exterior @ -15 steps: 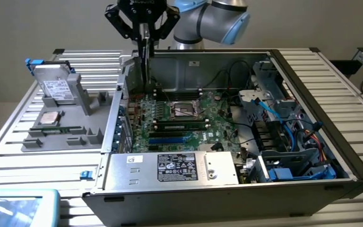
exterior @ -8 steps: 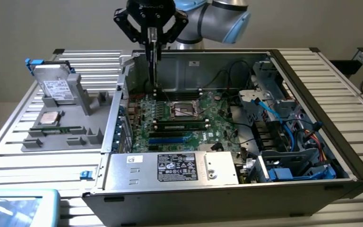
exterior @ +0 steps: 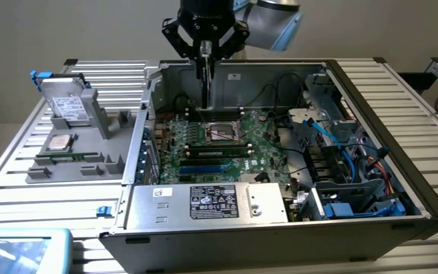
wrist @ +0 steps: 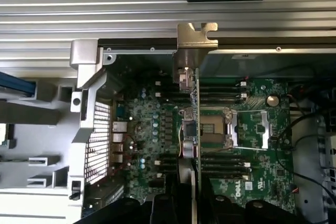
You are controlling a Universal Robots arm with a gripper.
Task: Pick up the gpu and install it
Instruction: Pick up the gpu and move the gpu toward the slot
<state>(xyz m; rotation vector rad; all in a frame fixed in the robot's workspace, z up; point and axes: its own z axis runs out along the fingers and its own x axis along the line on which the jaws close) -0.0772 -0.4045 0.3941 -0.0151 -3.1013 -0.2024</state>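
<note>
When we start at the exterior view's left, we see a grey holder (exterior: 74, 171) on the desk (exterior: 401, 85). A silver hard drive (exterior: 68, 105) stands up in it. A processor chip (exterior: 59, 142) lies flat near it, with a thin green memory stick (exterior: 71, 155) just beside that.

Next comes the open computer case (exterior: 280, 245). The tool (exterior: 206, 52) hangs over the back part of the case and pinches the gpu (exterior: 207, 85) from both sides. The gpu hangs straight down with its thin edge toward us. Its low end is still well above the green motherboard (exterior: 219, 142).

From the wrist view, the gpu (wrist: 190, 77) is edge-on over the board. Its silver bracket (wrist: 197, 35) is by the case wall.

Farther to the exterior view's right, blue cables (exterior: 321, 127) lie inside the case.
</note>
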